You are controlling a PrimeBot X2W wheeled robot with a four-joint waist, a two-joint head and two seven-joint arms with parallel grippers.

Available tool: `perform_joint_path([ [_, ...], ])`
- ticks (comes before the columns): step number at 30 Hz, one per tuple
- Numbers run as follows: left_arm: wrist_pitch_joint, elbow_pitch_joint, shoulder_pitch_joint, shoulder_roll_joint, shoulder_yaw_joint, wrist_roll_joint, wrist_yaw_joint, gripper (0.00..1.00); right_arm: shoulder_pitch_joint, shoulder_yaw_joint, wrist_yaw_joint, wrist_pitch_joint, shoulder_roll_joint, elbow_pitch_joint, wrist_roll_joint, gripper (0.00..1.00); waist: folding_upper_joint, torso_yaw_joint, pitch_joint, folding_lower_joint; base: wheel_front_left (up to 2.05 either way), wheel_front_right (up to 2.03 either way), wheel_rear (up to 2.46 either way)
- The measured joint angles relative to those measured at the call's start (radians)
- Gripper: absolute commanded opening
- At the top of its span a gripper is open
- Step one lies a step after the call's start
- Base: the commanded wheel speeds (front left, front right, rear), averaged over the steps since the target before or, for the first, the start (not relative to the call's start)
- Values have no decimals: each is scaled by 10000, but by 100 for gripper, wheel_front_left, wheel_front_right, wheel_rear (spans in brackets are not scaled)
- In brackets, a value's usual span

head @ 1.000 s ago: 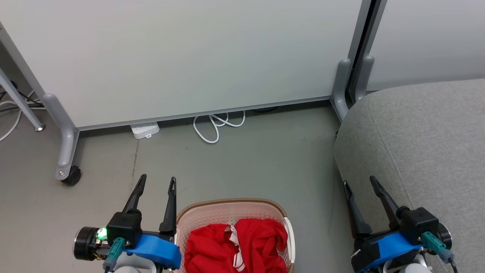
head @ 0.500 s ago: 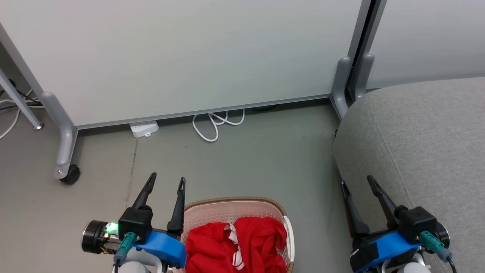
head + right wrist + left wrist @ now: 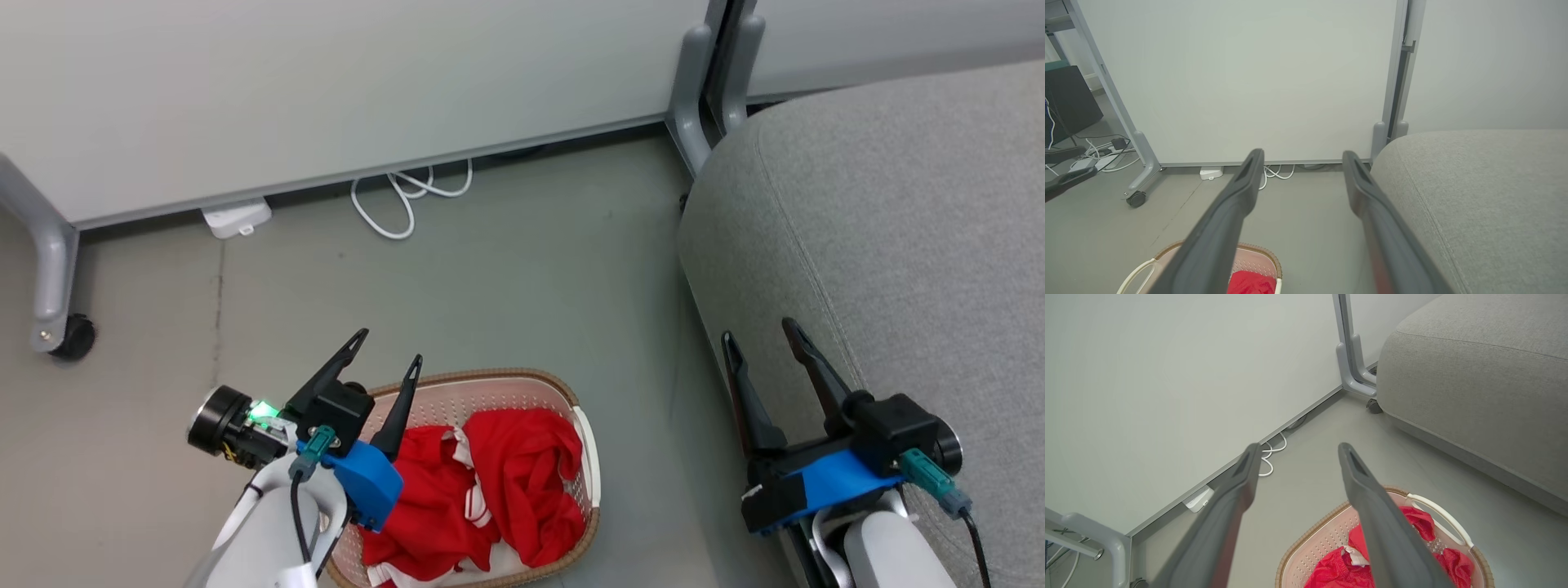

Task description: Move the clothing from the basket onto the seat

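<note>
Since the clothing looks limp and light, my left gripper, fingers apart, should pinch a raised fold.

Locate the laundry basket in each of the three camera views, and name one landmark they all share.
Head view: the basket sits at the bottom edge, left of centre.
Left wrist view: the basket is at the bottom edge, right of centre.
Right wrist view: the basket is at the bottom edge, left of centre.
Shared landmark: the white power strip at the foot of the wall panel.
</note>
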Motion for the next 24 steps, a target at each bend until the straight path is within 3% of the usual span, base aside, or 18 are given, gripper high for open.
perform_joint_path([
  [12, -2, 2558, -2561, 1047, -3417, -508, -40, 100, -1635, 426, 0, 0, -6, -512, -10, 100, 0, -827, 2328, 2, 0, 0, 0],
  [24, 163, 4780, -4443, 1708, -7116, -1570, -40, 100, -2858, 729, 0, 0, -10, -965, 75, 100, -1, -1623, 4629, 3, 0, 0, 0],
])
